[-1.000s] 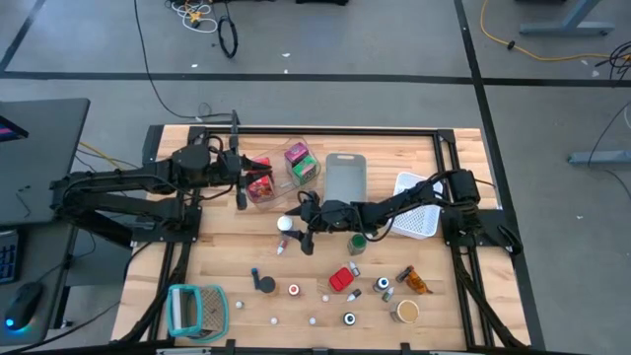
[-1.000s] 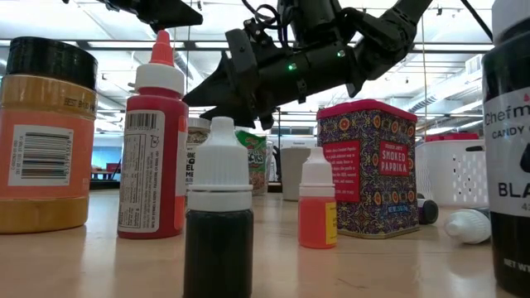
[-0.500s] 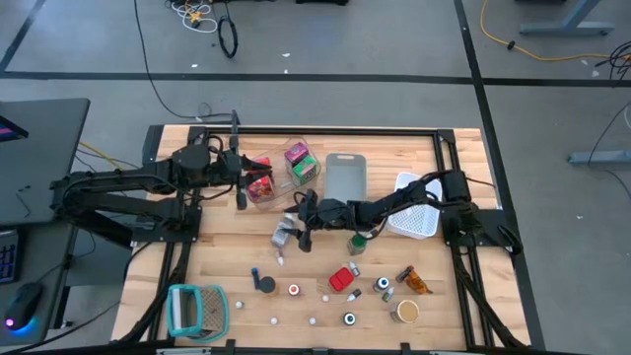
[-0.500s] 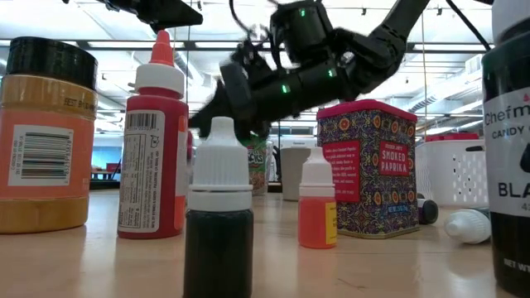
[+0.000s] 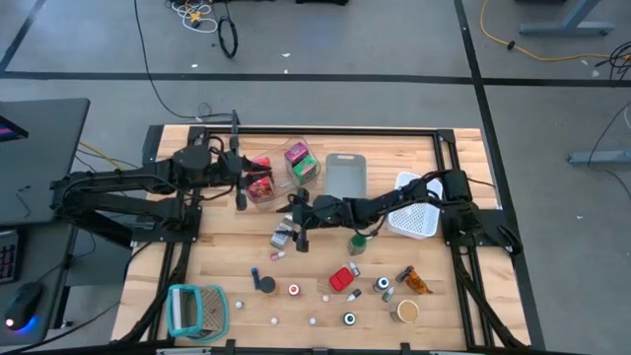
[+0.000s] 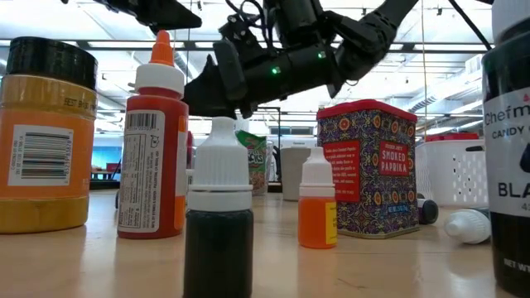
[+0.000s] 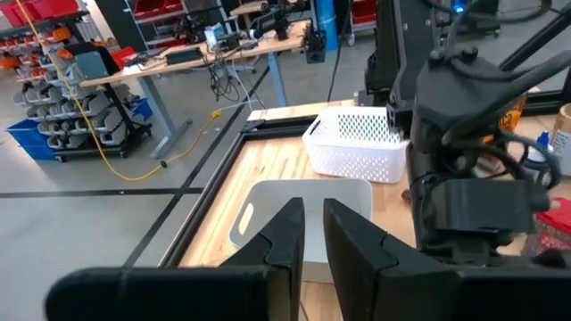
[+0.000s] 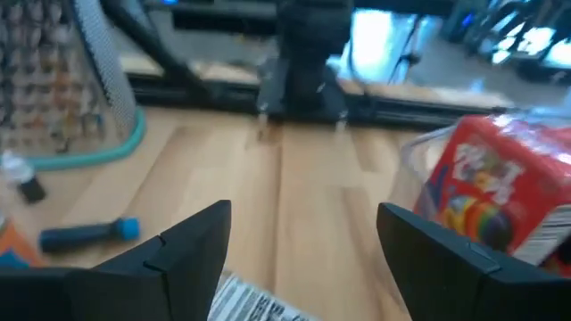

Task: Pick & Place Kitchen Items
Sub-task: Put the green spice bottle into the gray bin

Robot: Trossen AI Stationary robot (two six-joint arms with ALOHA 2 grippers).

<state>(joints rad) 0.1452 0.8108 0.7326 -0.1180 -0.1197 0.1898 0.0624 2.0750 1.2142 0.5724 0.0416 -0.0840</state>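
White-labelled, with a barcode, a small item lies mid-desk just in front of the clear bin that holds a red packet. We judge the pick step to be in hand: the right gripper hovers low over the item, jaws spread wide on either side of it and gripping nothing. Next, the jaws must lower, close and lift. Bare desk lies open towards the left arm, while the bin wall stands close. The left gripper waits beside the bin, jaws nearly closed and empty.
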